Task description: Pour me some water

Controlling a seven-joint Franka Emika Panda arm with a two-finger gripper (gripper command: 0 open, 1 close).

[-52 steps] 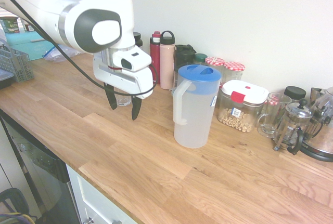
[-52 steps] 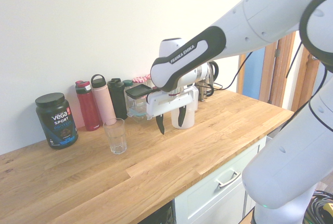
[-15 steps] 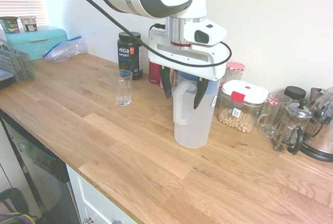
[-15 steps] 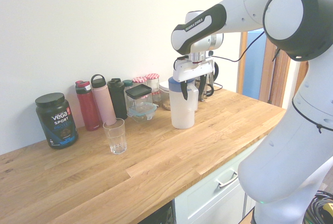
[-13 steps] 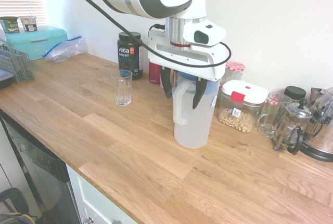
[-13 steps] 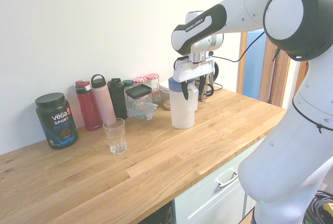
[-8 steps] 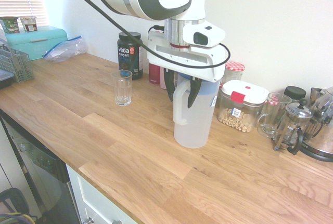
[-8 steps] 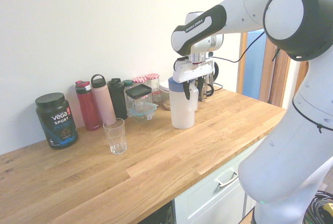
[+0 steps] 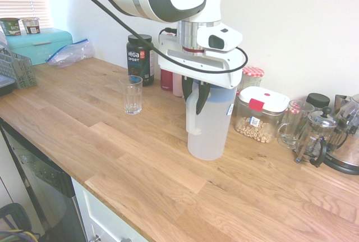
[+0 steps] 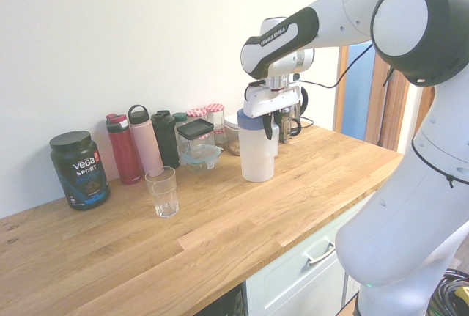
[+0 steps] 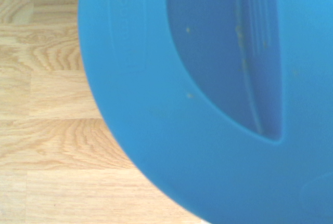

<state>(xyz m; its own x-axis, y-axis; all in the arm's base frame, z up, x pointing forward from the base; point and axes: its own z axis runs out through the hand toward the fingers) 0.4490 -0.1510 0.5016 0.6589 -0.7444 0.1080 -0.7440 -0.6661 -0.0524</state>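
- Water jug (image 9: 208, 124) upright on the wooden counter (image 9: 112, 158), frosted body tall, blue lid (image 11: 208, 99) on top, white handle (image 9: 192, 115) on the side facing the counter's front edge.
- Long axis vertical; handle running down the jug's side, its top bend just under the lid.
- Gripper (image 9: 196, 93) directly above, pointing straight down, dark fingers drawn close together either side of the handle's top bend; seemingly pinching it, though firm contact hard to confirm.
- Lid filling most of the wrist view, so tool centred nearly over the jug.
- Glass well apart along the counter, off to one side of the handle, in front of the dark tub (image 9: 140, 59) and bottles (image 10: 135, 144) by the wall.
- Likely next need: lift by the handle, carry toward the glass, tip with the side opposite the handle leading.
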